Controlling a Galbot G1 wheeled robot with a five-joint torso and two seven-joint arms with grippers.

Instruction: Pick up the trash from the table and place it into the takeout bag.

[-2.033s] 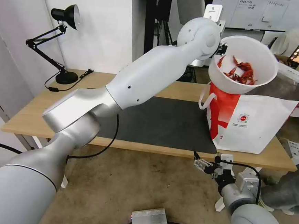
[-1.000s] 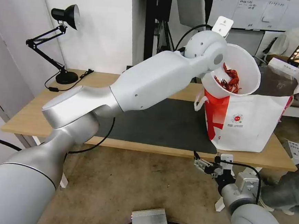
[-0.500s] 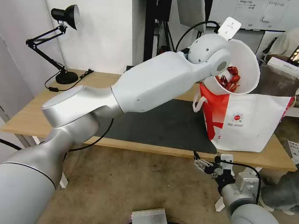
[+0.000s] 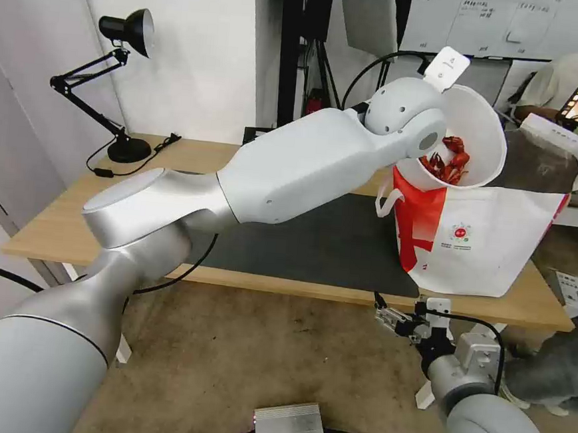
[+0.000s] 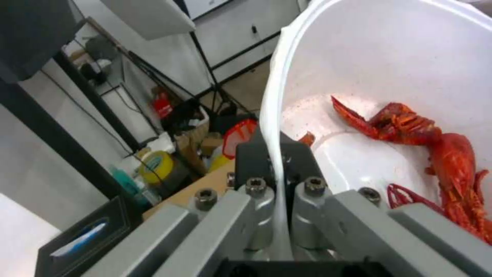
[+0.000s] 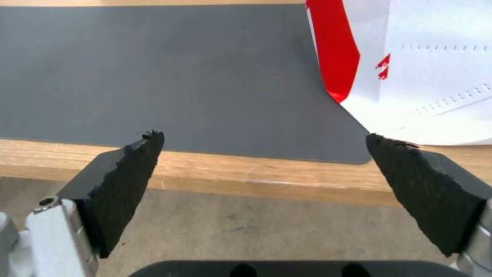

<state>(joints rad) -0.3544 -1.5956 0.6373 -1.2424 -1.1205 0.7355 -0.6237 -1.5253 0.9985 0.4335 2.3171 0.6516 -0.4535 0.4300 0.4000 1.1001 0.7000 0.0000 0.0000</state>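
Left claw (image 5: 279,181) pinching bowl (image 4: 477,134) rim, now tipped steeper over takeout bag (image 4: 494,239)

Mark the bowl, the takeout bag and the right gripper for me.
bowl (image 4: 478,121): head view, on its white inner wall above the shells.
takeout bag (image 4: 493,252): head view, on its white front panel.
right gripper (image 6: 261,169): right wrist view, midway between its open fingertips, by the table edge.

The bowl (image 4: 474,134) is white with red shells (image 4: 448,163); the takeout bag (image 4: 480,241) is white-and-red; the table (image 4: 69,209) is light wood with a dark grey mat (image 4: 327,236).
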